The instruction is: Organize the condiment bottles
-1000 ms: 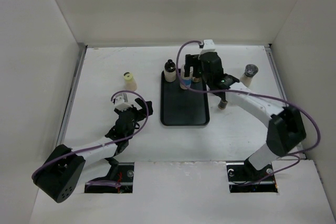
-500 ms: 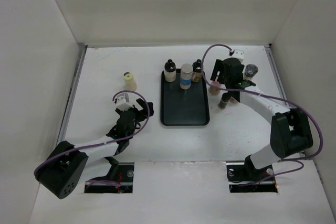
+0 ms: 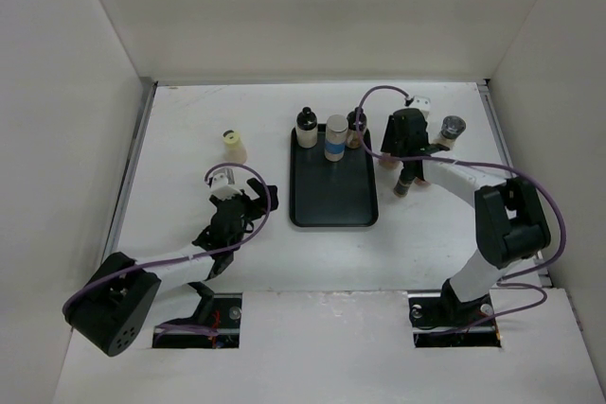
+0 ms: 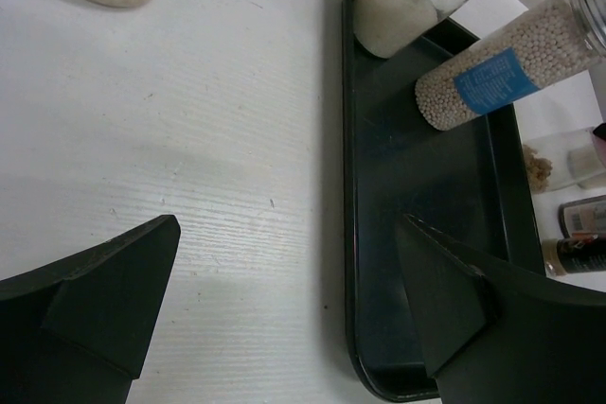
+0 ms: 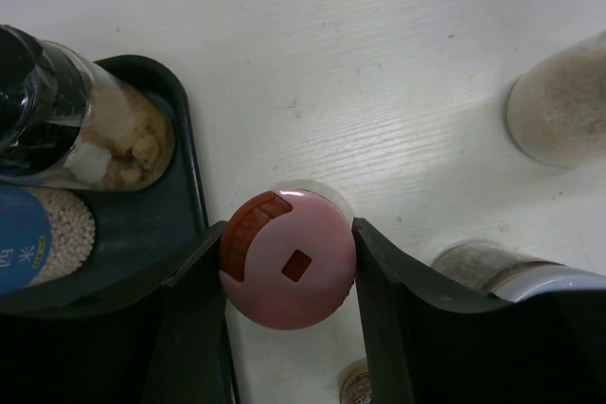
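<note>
Pink-capped bottle (image 5: 287, 257) stands on the table, just right of the tray (image 3: 331, 198), at its far corner. Right gripper (image 5: 289, 234) pinches its cap, so this looks like the pick step. Next: let go of it beside the tray. Left gripper (image 4: 287, 224) is wide open, left of the tray.

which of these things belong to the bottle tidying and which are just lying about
Job: pink-capped bottle, blue-labelled bottle, black-capped bottle, bottle with tan chunks, yellow-capped bottle, grey-capped shaker.
Just there: black tray holding three bottles, white table.
</note>
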Motion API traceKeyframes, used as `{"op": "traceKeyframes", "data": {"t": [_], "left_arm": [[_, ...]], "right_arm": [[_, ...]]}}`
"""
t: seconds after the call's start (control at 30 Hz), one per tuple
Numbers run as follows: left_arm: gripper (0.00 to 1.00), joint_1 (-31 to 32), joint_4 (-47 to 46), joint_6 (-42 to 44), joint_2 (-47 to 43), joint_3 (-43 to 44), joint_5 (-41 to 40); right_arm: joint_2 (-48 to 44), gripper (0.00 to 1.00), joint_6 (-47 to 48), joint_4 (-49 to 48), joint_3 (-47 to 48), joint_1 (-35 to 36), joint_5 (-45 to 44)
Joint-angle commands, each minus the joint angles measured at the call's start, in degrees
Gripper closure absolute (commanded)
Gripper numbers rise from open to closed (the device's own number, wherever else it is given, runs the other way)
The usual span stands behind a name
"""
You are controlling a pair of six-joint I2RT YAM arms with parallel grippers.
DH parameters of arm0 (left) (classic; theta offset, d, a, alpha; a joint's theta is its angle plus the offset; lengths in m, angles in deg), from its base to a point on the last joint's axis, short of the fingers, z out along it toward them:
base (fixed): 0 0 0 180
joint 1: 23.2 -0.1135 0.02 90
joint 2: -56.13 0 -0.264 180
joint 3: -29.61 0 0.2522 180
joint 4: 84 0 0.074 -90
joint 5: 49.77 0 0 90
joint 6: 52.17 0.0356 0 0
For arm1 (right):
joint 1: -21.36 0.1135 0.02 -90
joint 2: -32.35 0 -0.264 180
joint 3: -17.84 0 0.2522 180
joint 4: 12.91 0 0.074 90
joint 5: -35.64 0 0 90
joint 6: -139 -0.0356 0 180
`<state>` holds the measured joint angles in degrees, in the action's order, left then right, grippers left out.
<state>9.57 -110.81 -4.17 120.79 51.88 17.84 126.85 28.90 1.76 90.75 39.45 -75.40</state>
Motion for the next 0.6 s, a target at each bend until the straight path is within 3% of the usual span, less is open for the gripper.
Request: {"op": "traceKeyframes", "data": {"t": [0.0,0.23,0.57], "left_arm": [[0.01,0.1,-3.2,-0.4,0.4,1.8,0.9],[0.02,0.1,-3.4,-0.5,1.4,2.1,1.5],[0.02,-0.1,-3.5,-0.5,0.5,1.9,2.0]], "right_arm": [[-4.5,0.50,1.0,-5.4,0.9,1.3,-3.9],[-11.4,0.52,0.2,-6.3,-0.7,6.9,-1.9],[-3.3,0.52,-0.6,-7.2,1.5,11.4,0.6]]}}
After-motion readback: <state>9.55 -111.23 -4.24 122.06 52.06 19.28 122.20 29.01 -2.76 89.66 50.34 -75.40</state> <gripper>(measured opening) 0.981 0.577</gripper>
